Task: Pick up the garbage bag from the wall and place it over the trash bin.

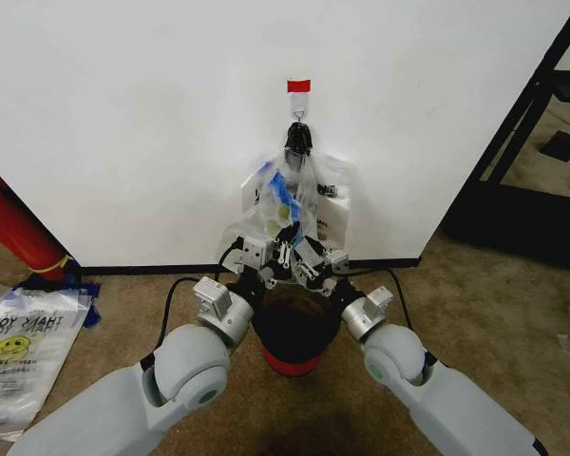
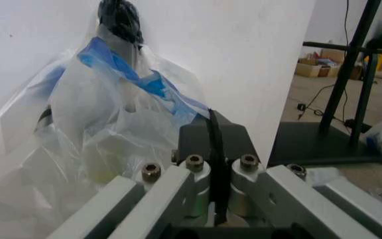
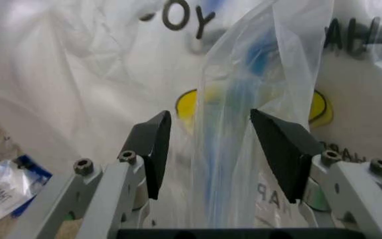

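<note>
Head view: I see the garbage bag (image 1: 287,204) hanging on the wall (image 1: 152,114) under a black clip (image 1: 297,138), below a red tape tab (image 1: 298,85). Both grippers are raised to the bag, above the trash bin (image 1: 294,332).
Left wrist view: my left gripper (image 2: 216,164) has its fingers pressed together, just beside the bag (image 2: 111,129).
Right wrist view: my right gripper (image 3: 210,144) is spread, with a fold of the bag (image 3: 238,129) between its fingers.

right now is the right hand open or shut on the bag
Open. The right hand has its two black fingers apart, with a fold of the thin clear crinkly plastic garbage bag hanging between them, not pinched.
</note>
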{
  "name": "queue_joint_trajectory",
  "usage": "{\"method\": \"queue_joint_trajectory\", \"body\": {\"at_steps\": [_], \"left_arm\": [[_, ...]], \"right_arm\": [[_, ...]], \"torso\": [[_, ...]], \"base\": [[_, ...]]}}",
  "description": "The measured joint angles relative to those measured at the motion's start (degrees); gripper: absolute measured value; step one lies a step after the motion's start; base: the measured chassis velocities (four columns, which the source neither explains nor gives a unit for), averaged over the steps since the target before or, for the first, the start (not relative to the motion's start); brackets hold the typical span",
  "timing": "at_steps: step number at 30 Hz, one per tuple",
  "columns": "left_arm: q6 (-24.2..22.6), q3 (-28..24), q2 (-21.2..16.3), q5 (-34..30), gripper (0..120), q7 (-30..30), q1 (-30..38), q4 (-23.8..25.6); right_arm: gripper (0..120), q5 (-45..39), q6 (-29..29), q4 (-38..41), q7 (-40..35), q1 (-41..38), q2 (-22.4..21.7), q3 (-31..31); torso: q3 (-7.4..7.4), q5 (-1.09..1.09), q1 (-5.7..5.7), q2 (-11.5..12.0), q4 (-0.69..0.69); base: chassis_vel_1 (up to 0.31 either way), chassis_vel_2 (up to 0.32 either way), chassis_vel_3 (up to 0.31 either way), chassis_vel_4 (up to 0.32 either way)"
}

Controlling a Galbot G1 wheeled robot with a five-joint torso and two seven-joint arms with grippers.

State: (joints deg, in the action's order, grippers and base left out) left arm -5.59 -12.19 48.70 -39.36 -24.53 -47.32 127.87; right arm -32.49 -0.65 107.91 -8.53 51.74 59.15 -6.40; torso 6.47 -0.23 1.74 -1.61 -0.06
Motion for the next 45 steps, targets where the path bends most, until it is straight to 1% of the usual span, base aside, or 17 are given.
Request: {"method": "queue_joint_trajectory", "body": {"at_steps": [1,5,7,13,15,24,27,29,30,31,32,33,35,37,39,40,45], "left_arm": [[0.0,-0.01,0.0,-0.02,0,0.0,0.01,0.04],[-0.02,-0.01,-0.07,-0.16,0,0.02,0.01,0.27],[-0.02,0.0,-0.08,-0.18,0,0.02,0.01,0.29],[-0.03,0.11,-0.28,-0.58,0,0.02,0.01,0.39],[-0.03,0.1,-0.22,-0.67,0,0.02,0.01,0.5],[0.03,0.6,-0.39,-0.79,0,0.0,-0.23,0.67],[0.28,1.61,-0.32,-0.79,0,-0.07,-0.33,-0.14],[0.68,2.75,-0.4,-0.84,0,-0.34,-0.33,-1.63],[0.77,2.92,-0.44,-0.85,0,-0.39,-0.33,-1.92],[1.13,3.5,-0.58,-0.82,0,-0.53,-0.32,-2.87],[1.13,3.5,-0.58,-0.82,0,-0.53,-0.32,-2.87],[1.35,3.85,-0.62,-0.77,0,-0.65,-0.32,-3.45],[1.53,4.09,-0.61,-0.64,0,-0.75,-0.38,-3.83],[1.72,4.59,-0.49,-0.38,0,-0.8,-0.95,-4.03],[1.83,5.05,-0.48,-0.25,0,-0.83,-1.59,-3.93],[1.83,5.05,-0.48,-0.25,0,-0.83,-1.59,-3.93],[1.95,6.16,-0.59,-0.01,0,-0.9,-2.86,-3.12]], "right_arm": [[48,-0.44,-0.55,-0.19,-0.59,-0.57,0.22,-0.32],[32,-1.58,-2.05,-2.21,-2.82,-3.55,1.79,-1.86],[29,-1.6,-2.07,-2.3,-2.9,-3.69,1.88,-1.94],[2,-1.76,-2.19,-2.77,-3.17,-4.21,2.38,-2.08],[0,-1.88,-2.29,-2.89,-3.24,-4.28,2.37,-2.08],[0,-2.43,-2.11,-2.85,-3.78,-3.07,3.14,-0.48],[0,-3.32,-0.39,-1.4,-3.07,-0.43,3.98,2.78],[0,-6.55,2.08,1.69,-1.38,3.33,4.99,7.2],[0,-7.09,2.39,2.01,-1.1,3.78,5.09,7.69],[0,-10.34,3.84,3.81,0.82,6.18,5.47,10.65],[0,-10.34,3.84,3.81,0.82,6.18,5.47,10.65],[0,-13.46,4.69,5.13,2.88,8.27,5.82,13.24],[0,-16.93,5.2,6.18,4.68,10.48,6.25,16.02],[0,-24.31,5.85,7.84,6.57,14.49,7.51,21.2],[0,-29.03,6.08,8.7,7.1,16.87,8.39,24.87],[0,-29.03,6.08,8.7,7.1,16.87,8.39,24.87],[0,-34.52,6.35,8.94,7.54,20.5,9.21,31.66]], "torso": [[0.0,0.0,0.0,0.0,0.0],[0.0,0.01,0.0,0.0,0.01],[0.0,0.01,0.0,0.0,0.01],[0.0,0.01,0.0,0.0,0.0],[0.0,0.01,0.0,0.0,0.01],[0.0,0.01,0.0,0.0,0.01],[0.0,0.01,0.0,0.0,0.01],[-0.01,0.01,0.0,0.0,0.0],[-0.01,0.01,0.0,0.0,0.0],[-0.01,0.01,0.0,0.0,0.01],[-0.01,0.01,0.0,0.0,0.01],[-0.01,0.01,0.0,0.0,0.0],[-0.01,0.01,0.0,0.0,0.0],[-0.01,0.02,0.0,0.0,-0.02],[-0.01,0.02,0.0,0.0,0.0],[-0.01,0.02,0.0,0.0,0.0],[-0.01,0.01,0.0,0.0,0.01]], "base": [[0.0,0.0,0.0,0.0],[0.0,0.0,0.0,0.0],[0.0,0.0,0.0,0.0],[0.0,0.0,0.0,0.0],[0.0,0.0,0.0,0.0],[0.0,0.0,0.0,0.0],[0.0,0.0,0.0,0.0],[0.0,0.0,0.0,0.0],[0.0,0.0,0.0,0.0],[0.0,0.0,0.0,0.0],[0.0,0.0,0.0,0.0],[0.0,0.0,0.0,0.0],[0.0,0.0,0.0,0.0],[0.0,0.0,0.0,0.0],[0.0,0.0,0.0,0.0],[0.0,0.0,0.0,0.0],[0.0,0.0,0.0,0.0]]}}
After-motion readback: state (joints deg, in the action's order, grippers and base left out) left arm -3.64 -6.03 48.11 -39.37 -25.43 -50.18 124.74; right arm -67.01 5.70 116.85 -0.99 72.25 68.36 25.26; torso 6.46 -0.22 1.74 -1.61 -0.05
